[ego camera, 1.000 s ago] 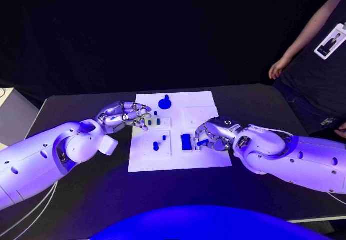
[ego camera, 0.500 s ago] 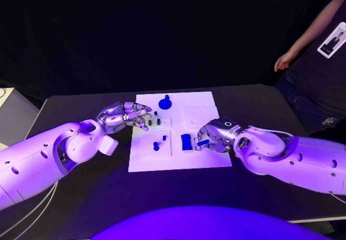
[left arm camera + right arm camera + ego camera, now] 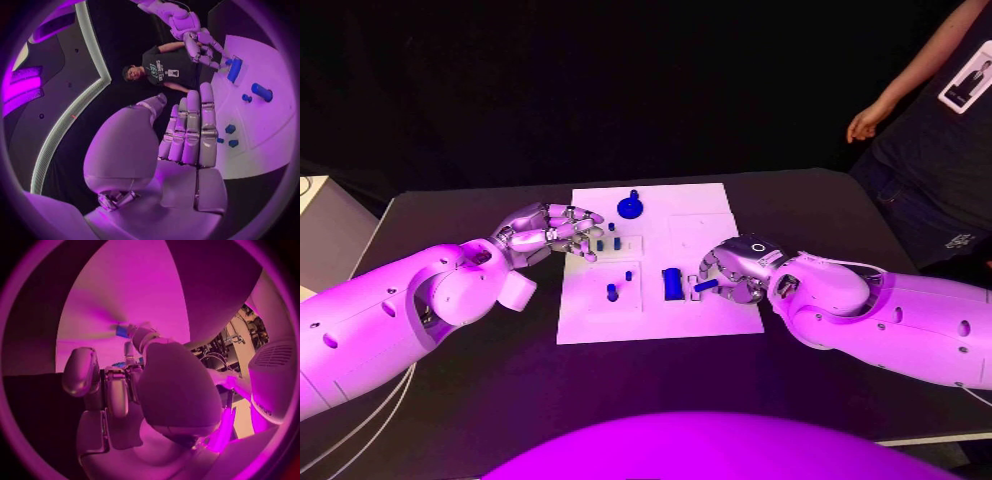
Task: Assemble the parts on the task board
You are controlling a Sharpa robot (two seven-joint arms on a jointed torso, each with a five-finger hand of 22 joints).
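Right hand point(image 3: 733, 270) is closed on a small blue part point(image 3: 707, 285) beside the blue block point(image 3: 672, 283) on the task board point(image 3: 711, 205). Left hand point(image 3: 557, 230) is held empty, fingers straight, at the board's edge. Pegs point(image 3: 612, 292) appear seated; assembly judged partway.

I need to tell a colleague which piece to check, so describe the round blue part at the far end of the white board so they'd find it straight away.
Start at the task board, the white plate mid-table. Go to its far edge, just beyond the left hand. There sits the round blue part: a wide disc with a short stem, unlike the slim pegs and the upright block near the right hand.
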